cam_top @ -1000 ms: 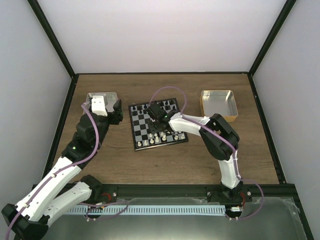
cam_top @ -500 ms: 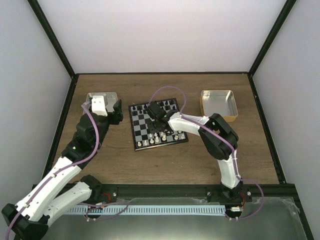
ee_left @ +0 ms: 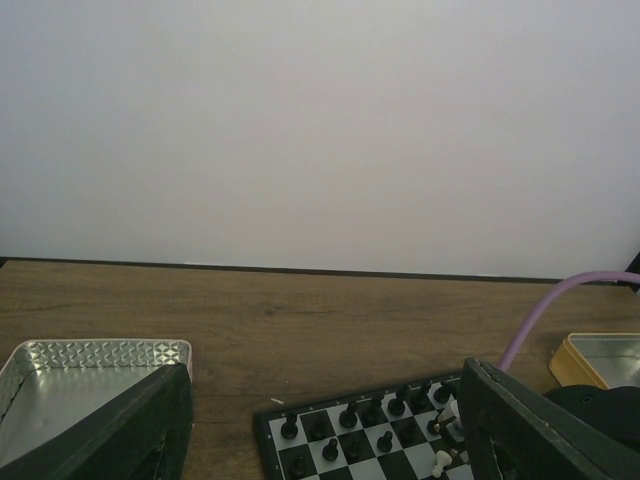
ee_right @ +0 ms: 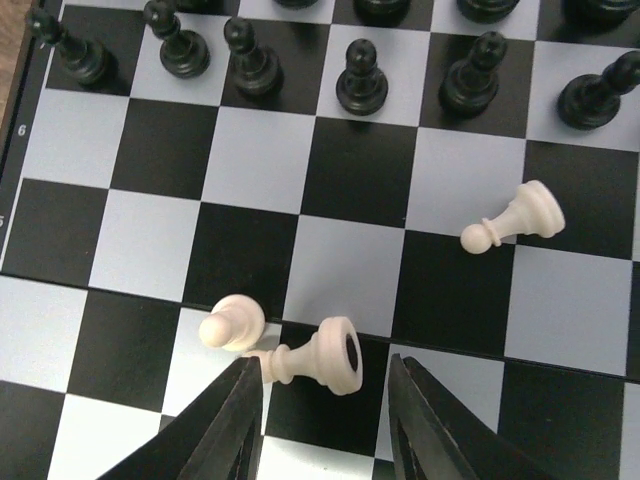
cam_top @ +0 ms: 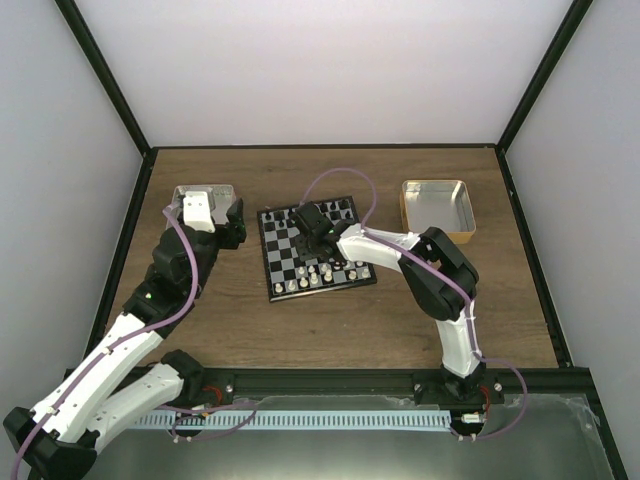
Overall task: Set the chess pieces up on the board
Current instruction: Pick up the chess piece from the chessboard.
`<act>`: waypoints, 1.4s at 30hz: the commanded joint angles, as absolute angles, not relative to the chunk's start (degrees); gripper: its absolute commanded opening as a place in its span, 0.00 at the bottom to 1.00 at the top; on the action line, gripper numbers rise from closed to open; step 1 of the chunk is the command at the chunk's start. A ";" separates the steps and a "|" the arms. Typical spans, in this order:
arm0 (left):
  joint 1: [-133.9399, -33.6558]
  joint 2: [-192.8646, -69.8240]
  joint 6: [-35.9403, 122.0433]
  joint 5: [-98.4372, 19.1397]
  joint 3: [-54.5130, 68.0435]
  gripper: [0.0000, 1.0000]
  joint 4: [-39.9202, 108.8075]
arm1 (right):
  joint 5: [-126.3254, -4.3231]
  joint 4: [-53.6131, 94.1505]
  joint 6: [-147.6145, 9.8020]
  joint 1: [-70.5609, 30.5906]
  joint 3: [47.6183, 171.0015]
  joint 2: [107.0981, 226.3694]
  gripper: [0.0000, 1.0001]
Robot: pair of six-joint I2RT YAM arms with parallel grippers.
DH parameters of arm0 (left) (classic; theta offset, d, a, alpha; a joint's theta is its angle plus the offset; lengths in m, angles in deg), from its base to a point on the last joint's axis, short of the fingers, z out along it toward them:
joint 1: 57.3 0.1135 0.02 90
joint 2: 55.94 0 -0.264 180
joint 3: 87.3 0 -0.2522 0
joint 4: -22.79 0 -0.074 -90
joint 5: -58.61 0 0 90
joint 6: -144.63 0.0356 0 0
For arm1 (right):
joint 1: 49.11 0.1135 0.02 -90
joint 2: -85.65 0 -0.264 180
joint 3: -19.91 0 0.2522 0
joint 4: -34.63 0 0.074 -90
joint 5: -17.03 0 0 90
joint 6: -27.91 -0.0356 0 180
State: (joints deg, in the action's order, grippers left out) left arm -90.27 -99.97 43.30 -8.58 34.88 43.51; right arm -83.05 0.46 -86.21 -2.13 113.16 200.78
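Cream-white tiny chess pieces (ee_right: 315, 360) lie toppled on the small black-and-white chequered board (ee_right: 250, 160). We note the right end effector (ee_right: 322, 400) has lifted slightly, open and empty over one. The left end effector (ee_left: 330, 430) hangs open, so we judge righting them outstanding.

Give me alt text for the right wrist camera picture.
Close above the black-and-white chequered chessboard, the open right gripper frames a cream-white chess piece lying on its side. Two more cream-white pieces sit nearby; small black pawns line the far row.

Bright even light, soft faint shadows, sharp wrist close-up, no glare, slight overhead softness
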 commanded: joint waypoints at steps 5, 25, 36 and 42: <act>-89.91 -99.97 43.73 -8.97 34.89 0.74 43.31 | -85.80 1.49 -89.14 -2.53 115.34 200.73 0.35; -89.89 -99.97 43.47 -9.04 34.90 0.74 43.40 | -85.67 2.54 -91.55 -2.51 117.06 203.37 0.36; -89.91 -99.97 43.32 -9.20 34.83 0.74 43.49 | -86.85 2.14 -92.14 -2.53 117.07 204.85 0.32; -89.86 -99.97 43.27 -9.26 34.87 0.74 43.57 | -86.62 2.15 -92.45 -2.53 117.00 205.56 0.26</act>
State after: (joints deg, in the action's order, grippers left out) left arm -90.18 -99.97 43.25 -9.00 34.88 43.53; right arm -85.33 2.12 -91.57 -2.17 114.99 203.91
